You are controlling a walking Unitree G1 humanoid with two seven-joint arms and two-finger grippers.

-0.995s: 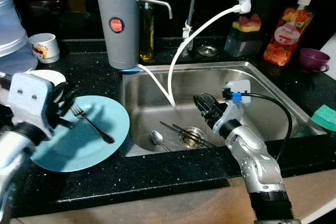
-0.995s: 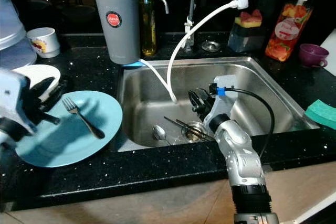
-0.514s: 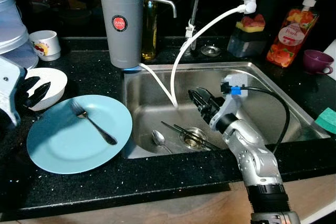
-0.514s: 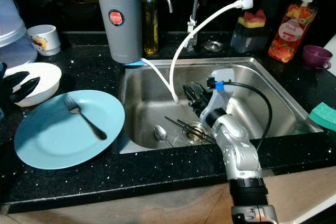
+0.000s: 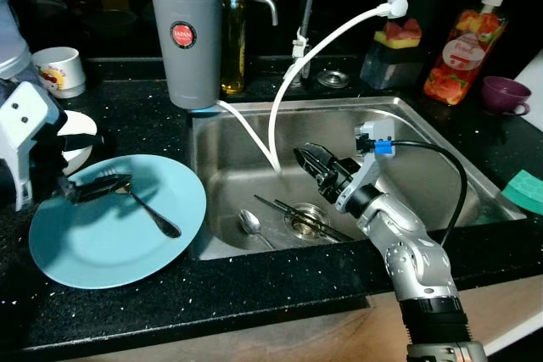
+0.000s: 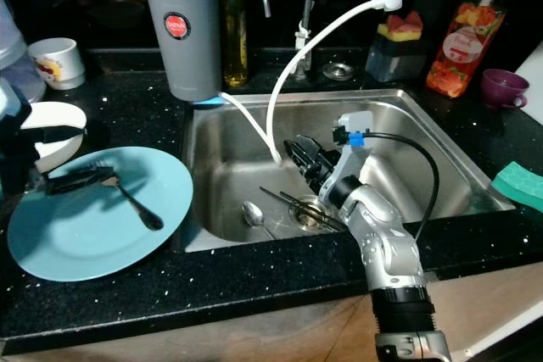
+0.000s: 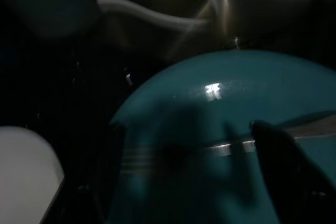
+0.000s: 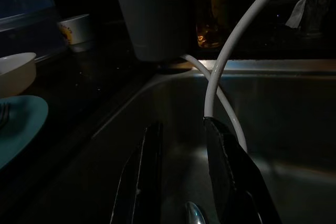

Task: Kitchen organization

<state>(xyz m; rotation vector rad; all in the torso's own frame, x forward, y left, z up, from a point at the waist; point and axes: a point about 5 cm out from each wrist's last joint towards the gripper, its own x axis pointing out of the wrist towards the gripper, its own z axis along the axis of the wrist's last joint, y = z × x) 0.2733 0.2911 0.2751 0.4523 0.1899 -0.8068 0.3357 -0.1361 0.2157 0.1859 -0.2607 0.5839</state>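
Left claw is open around fork — handle angling toward sink — on plate.

Sink as reference: spoon and chopsticks are laid inside it; plate with fork is placed left; dispenser behind-left; soap bottle behind-right.

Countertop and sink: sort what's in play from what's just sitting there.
In play:
- left gripper at the fork on the blue plate
- right gripper in the sink
- spoon

Sitting there:
- soap bottle
- purple cup
- grey dispenser
- white bowl
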